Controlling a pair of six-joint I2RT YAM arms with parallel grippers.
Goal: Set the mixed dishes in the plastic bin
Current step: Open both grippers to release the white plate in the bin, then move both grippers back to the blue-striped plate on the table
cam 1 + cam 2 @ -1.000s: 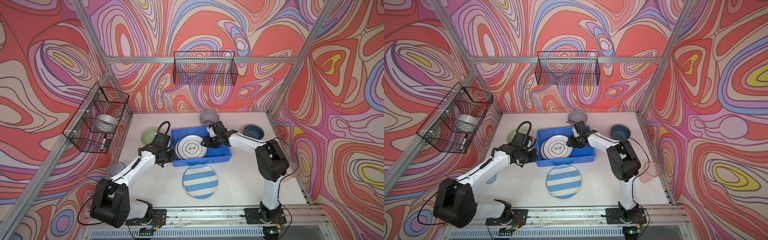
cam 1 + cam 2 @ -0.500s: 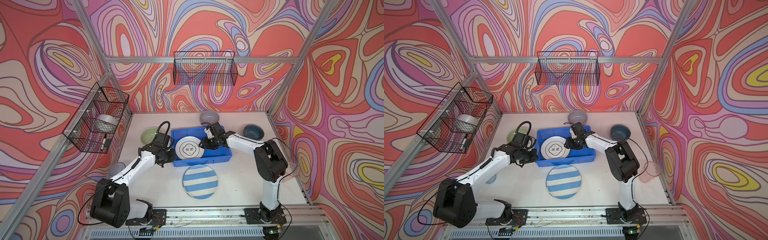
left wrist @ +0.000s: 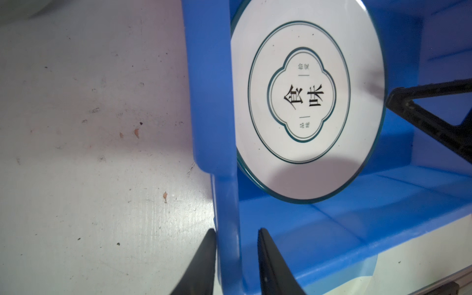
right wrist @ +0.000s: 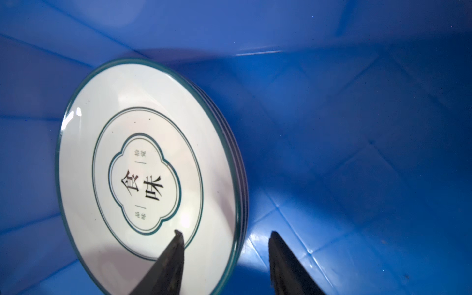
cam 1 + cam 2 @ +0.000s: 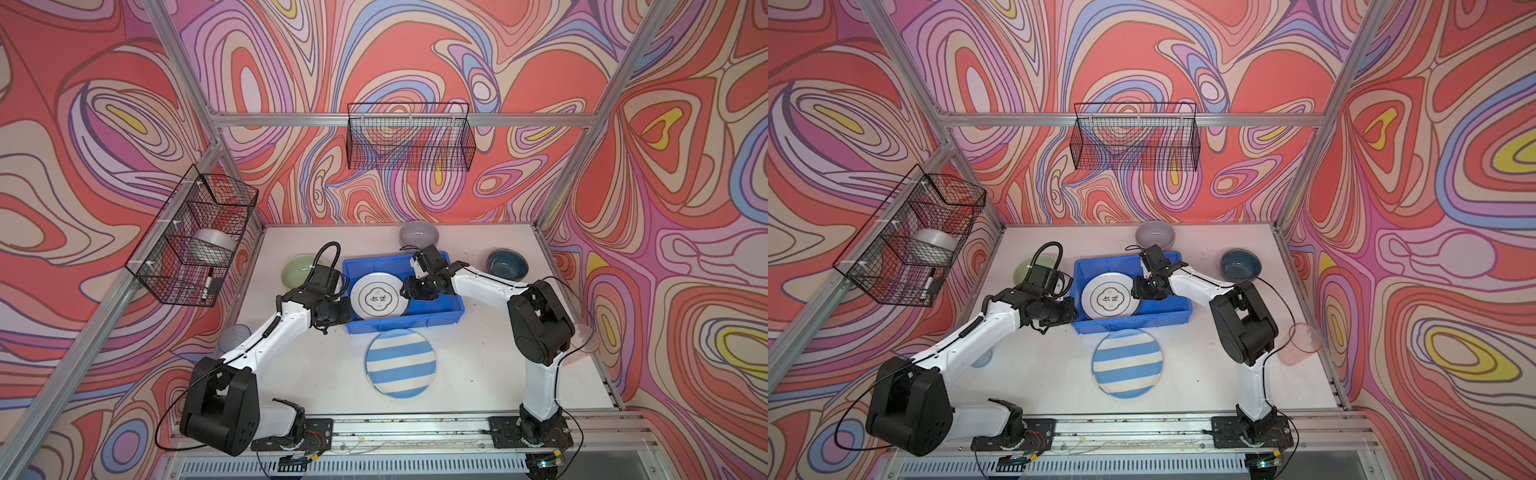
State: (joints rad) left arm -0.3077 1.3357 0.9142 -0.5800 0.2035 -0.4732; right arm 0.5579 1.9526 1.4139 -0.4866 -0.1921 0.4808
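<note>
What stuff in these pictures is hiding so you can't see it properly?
Pale green bowl: both top views, the left arm's cable covers part.
Blue tumbler: both top views, the left arm hides part.
Anything under the green-rimmed plate: every view, the plate covers it.
White roll: both top views, wire mesh basket veils it.
</note>
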